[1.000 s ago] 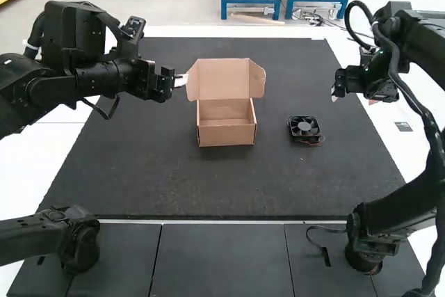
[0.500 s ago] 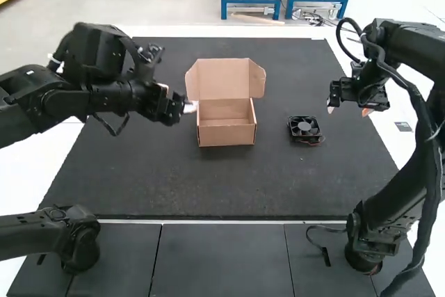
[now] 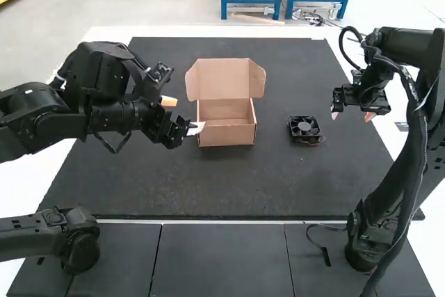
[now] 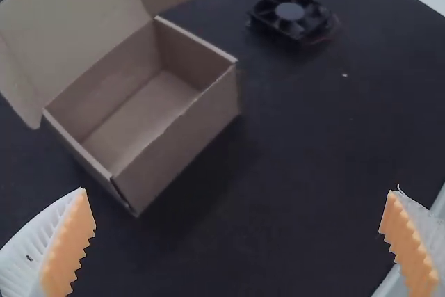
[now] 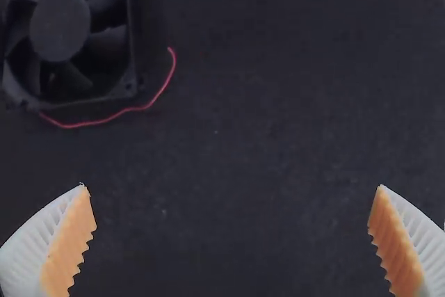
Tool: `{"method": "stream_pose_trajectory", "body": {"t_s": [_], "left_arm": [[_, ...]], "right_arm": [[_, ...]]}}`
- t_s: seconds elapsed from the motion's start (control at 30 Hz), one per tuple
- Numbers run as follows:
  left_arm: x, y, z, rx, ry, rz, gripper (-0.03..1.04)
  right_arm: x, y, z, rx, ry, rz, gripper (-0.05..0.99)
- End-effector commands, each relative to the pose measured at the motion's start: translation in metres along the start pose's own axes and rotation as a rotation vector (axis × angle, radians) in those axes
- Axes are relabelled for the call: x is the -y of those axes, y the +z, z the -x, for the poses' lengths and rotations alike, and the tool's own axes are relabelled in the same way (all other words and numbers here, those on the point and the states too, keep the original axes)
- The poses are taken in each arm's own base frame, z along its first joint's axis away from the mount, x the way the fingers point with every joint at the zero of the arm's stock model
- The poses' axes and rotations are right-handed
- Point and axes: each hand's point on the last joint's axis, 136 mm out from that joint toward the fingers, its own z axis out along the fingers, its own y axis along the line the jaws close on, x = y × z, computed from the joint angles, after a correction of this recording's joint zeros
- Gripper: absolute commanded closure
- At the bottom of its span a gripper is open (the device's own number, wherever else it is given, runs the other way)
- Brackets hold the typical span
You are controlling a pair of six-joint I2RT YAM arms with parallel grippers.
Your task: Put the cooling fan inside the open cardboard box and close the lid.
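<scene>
An open brown cardboard box (image 3: 226, 130) stands mid-mat with its lid (image 3: 224, 78) raised at the back; its inside (image 4: 132, 119) is empty. The black cooling fan (image 3: 304, 129) lies flat on the mat right of the box, trailing a thin red wire (image 5: 111, 113). My left gripper (image 3: 184, 116) hovers open just off the box's front-left corner, nothing between its fingers. In the left wrist view the box and the fan (image 4: 290, 15) lie ahead of the left gripper (image 4: 238, 193). My right gripper (image 3: 350, 115) hangs open above the mat, right of the fan (image 5: 59, 33).
A black mat (image 3: 139, 179) covers the table, with white table surface (image 3: 28, 165) around it. Bare mat lies in front of the box and around the fan.
The left gripper swung from beside the lid's left flap down toward the box's front-left corner. The right gripper dropped lower and shifted slightly right, pointing down at the mat by the fan.
</scene>
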Motion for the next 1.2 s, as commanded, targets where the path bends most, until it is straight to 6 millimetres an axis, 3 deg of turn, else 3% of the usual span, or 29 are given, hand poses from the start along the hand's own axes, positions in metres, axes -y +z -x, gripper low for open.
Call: {"method": "stream_pose_trajectory", "body": {"t_s": [0.0, 0.27, 0.5, 0.8, 1.17], "left_arm": [[-0.009, -0.001, 0.005, 0.027, 0.034, 0.057, 0.04], [-0.021, 0.001, 0.013, 0.073, 0.050, 0.124, 0.04], [-0.029, 0.000, 0.014, 0.078, 0.039, 0.150, 0.04], [-0.044, -0.002, 0.021, 0.105, 0.033, 0.198, 0.04], [-0.045, -0.002, 0.020, 0.100, 0.046, 0.203, 0.04]], "right_arm": [[0.008, -0.003, 0.009, 0.014, -0.052, -0.021, 0.03], [0.004, 0.019, 0.006, -0.040, -0.112, 0.001, 0.03], [-0.007, 0.042, 0.020, -0.035, -0.106, 0.052, 0.03], [-0.030, 0.057, 0.040, -0.038, -0.054, 0.148, 0.03], [-0.034, 0.081, 0.055, -0.068, -0.060, 0.150, 0.03]]}}
